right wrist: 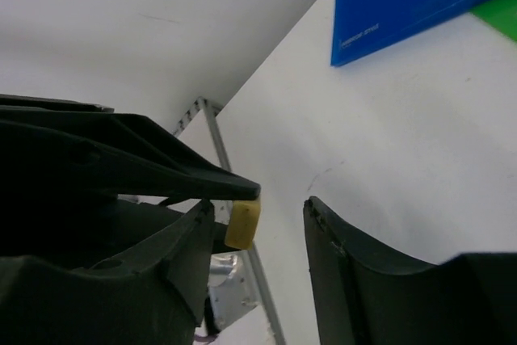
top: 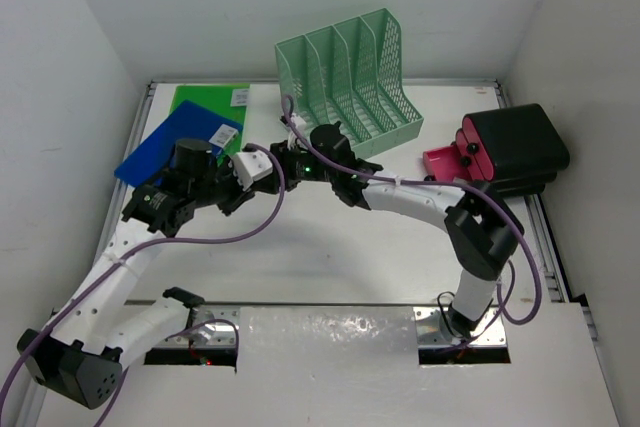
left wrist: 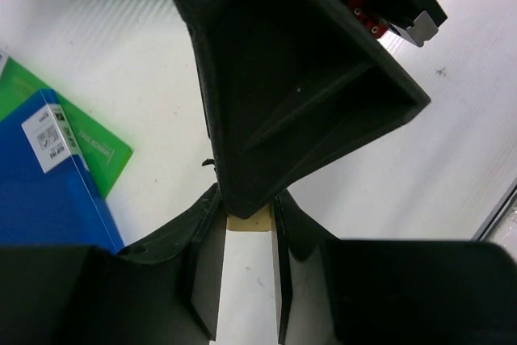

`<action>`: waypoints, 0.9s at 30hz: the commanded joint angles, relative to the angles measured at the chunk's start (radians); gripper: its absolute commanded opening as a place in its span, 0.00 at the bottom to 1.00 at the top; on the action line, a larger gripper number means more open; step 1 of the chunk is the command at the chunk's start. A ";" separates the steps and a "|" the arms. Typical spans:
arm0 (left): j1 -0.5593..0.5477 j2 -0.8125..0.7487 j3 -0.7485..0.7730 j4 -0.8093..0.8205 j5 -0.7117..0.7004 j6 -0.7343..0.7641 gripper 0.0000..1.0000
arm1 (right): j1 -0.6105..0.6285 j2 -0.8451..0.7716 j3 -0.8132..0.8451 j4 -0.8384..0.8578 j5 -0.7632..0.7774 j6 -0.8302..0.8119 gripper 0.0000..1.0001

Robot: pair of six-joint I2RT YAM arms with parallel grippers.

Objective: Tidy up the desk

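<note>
Above the white desk [top: 330, 257] my two grippers meet, left of centre. My left gripper [top: 243, 179] [left wrist: 245, 208] is shut on a small tan-yellow block [left wrist: 249, 222]. My right gripper [top: 280, 161] [right wrist: 258, 236] is open, and the block's end [right wrist: 243, 224] sits between its fingers close to the left one, with a wide gap to the right one [right wrist: 347, 264]. In the left wrist view a black finger [left wrist: 299, 78] of the right gripper lies over the block's tip.
A mint-green mesh file rack [top: 350, 77] stands at the back. A blue folder [top: 165, 147] overlaps a green one [top: 205, 99] at the back left. A black and pink drawer box sits at the right edge. Silver rails [top: 545, 247] line the desk.
</note>
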 commanded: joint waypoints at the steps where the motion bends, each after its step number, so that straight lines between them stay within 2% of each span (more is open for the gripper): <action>1: -0.014 -0.016 -0.006 0.073 0.030 0.022 0.00 | 0.021 0.040 0.062 0.077 -0.101 0.062 0.46; 5: -0.014 -0.031 -0.027 0.116 -0.043 0.025 0.00 | 0.021 0.051 0.061 0.054 -0.113 0.066 0.22; 10: -0.014 -0.057 -0.043 0.153 -0.082 0.022 0.00 | 0.023 0.051 0.055 0.037 -0.126 0.060 0.00; 20: -0.014 -0.041 -0.066 0.146 -0.108 0.029 0.02 | 0.023 0.048 0.043 0.034 -0.106 0.066 0.00; 22: -0.014 -0.037 -0.067 0.138 -0.108 0.032 0.33 | 0.021 0.043 0.030 0.036 -0.093 0.064 0.00; 23: -0.012 -0.039 -0.070 0.135 -0.109 0.034 0.55 | 0.021 0.041 0.027 0.036 -0.081 0.063 0.00; 26: -0.014 -0.051 -0.070 0.116 -0.120 0.045 0.68 | 0.013 0.035 0.015 0.033 -0.070 0.055 0.00; 27: -0.014 -0.059 -0.070 0.113 -0.123 0.048 0.77 | 0.012 0.032 0.006 0.029 -0.061 0.050 0.00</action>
